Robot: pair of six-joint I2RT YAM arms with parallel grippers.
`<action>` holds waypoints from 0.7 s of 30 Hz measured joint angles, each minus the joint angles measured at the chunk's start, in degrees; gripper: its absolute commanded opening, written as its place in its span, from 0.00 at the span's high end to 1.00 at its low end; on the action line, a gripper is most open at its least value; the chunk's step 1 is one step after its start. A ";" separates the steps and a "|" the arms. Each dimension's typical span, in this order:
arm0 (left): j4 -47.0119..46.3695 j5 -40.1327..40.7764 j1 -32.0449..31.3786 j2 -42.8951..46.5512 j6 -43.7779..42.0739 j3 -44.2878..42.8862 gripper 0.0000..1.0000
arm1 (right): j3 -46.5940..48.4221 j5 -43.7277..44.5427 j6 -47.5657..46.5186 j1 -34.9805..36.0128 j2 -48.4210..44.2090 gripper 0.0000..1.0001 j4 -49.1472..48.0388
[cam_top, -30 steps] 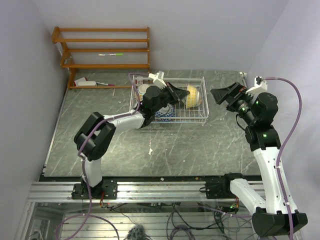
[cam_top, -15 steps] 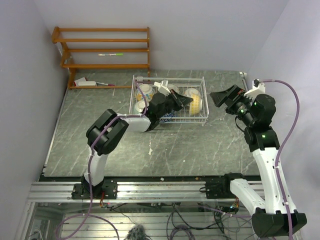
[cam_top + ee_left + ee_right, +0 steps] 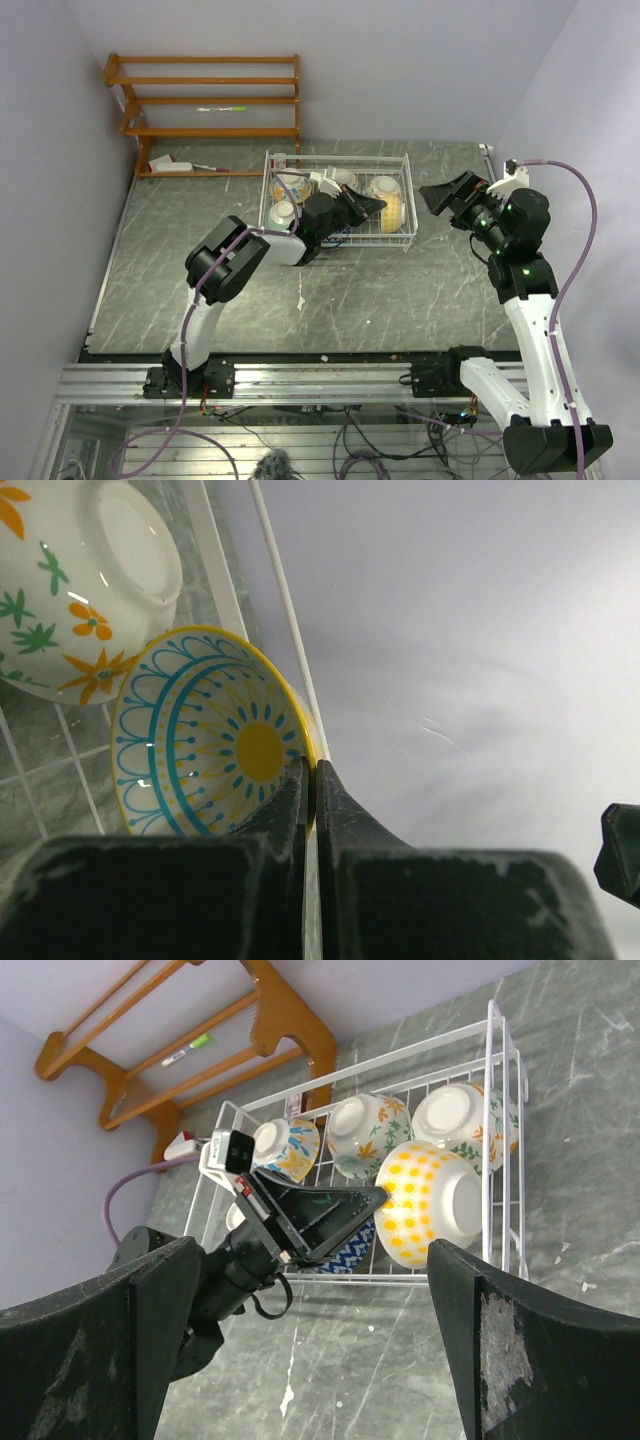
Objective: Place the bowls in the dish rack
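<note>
- The left pincer (image 3: 312,768) is closed on the rim of the yellow-and-blue painted round ceramic bowl (image 3: 215,740), which stands on edge at the right end of the white wire dish rack (image 3: 340,156).
- That bowl lies straight ahead of the pincer's tip, with its painted inside facing the arm. The reach runs along the rack's long axis.
- The rim seems truly pinched, though the fingers hide the contact.
- The right pincer (image 3: 452,190) hangs wide apart over the grey marbled tabletop (image 3: 400,290), right of the rack and holding nothing.
- Letting go likely calls for a leftward exit past the orange-flowered white bowl (image 3: 60,600).
</note>
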State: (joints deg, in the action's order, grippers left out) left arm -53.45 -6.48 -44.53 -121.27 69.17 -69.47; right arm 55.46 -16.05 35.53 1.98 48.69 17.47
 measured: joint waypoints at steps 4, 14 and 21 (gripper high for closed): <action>-2.58 -0.07 0.00 -2.03 1.66 -0.55 0.93 | 0.00 -0.04 -0.02 -0.02 0.07 0.03 -0.02; -3.32 -0.02 0.02 -2.38 2.36 -0.44 0.93 | -1.05 -0.79 0.00 -0.04 0.76 0.03 -0.42; -5.49 0.15 0.57 -1.53 3.17 2.89 0.91 | -2.03 -1.40 0.02 -0.04 1.05 0.03 -0.74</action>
State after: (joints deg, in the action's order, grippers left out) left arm -58.94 -6.33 -43.97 -122.80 72.34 -66.59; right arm 53.43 -17.45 35.55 1.93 49.74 16.73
